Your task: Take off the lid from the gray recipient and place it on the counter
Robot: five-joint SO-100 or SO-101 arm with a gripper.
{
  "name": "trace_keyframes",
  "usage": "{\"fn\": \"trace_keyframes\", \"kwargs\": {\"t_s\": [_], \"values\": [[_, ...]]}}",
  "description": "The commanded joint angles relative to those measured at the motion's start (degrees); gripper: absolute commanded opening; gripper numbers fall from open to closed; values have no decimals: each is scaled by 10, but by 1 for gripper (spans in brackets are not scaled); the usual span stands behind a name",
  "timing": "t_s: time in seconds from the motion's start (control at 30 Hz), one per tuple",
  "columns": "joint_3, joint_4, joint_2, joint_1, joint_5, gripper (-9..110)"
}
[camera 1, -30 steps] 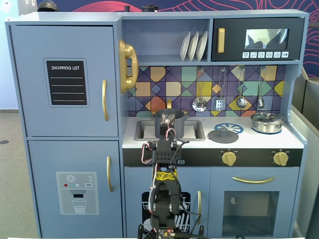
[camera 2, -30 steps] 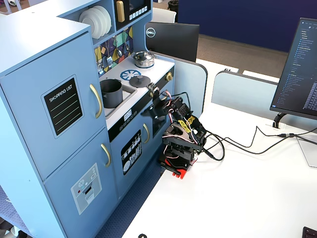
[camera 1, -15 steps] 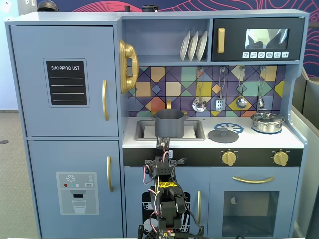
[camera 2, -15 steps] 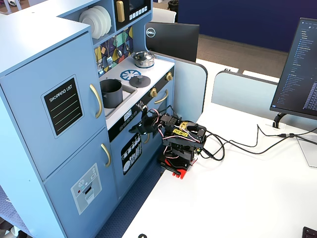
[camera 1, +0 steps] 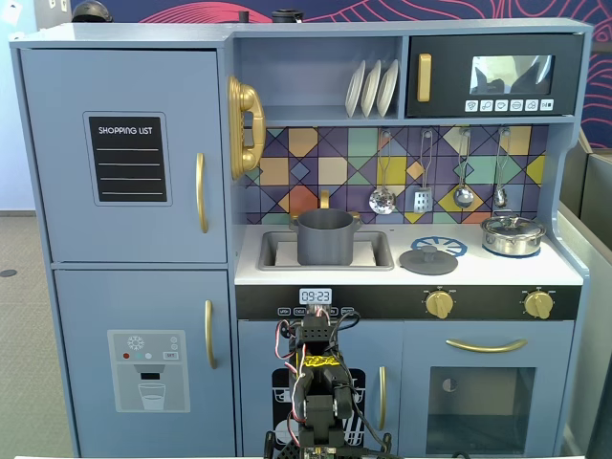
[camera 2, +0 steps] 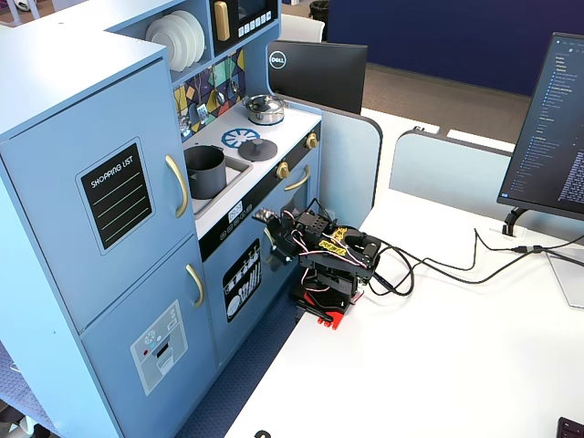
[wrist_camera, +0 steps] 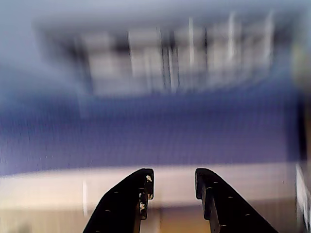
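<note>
A blue toy kitchen with a white worktop (camera 1: 497,273) fills both fixed views. The gray recipient (camera 1: 325,237), a tall matte pot, stands uncovered in the sink recess at the left of the worktop in the front-facing fixed view. The lid (camera 1: 427,259), a flat dark disc with a small knob, lies on the worktop just to the right of the sink, partly over the blue burner print (camera 1: 445,246), and well apart from the shiny silver pot (camera 1: 513,234) farther right. The arm is folded low in front of the kitchen, below worktop height. In the blurred wrist view the tool (wrist_camera: 174,183) is released, its two dark fingers parted with nothing between them. Judging from this, the placing appears not yet done; the arm probably still needs to set the lid on the gray pot.
</note>
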Motion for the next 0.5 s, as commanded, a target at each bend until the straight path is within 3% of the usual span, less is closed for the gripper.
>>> {"fn": "trace_keyframes", "kwargs": {"t_s": [0.0, 0.47], "values": [[-5, 142, -4, 11, 5, 0], [-5, 165, -3, 32, -18, 3]]}}
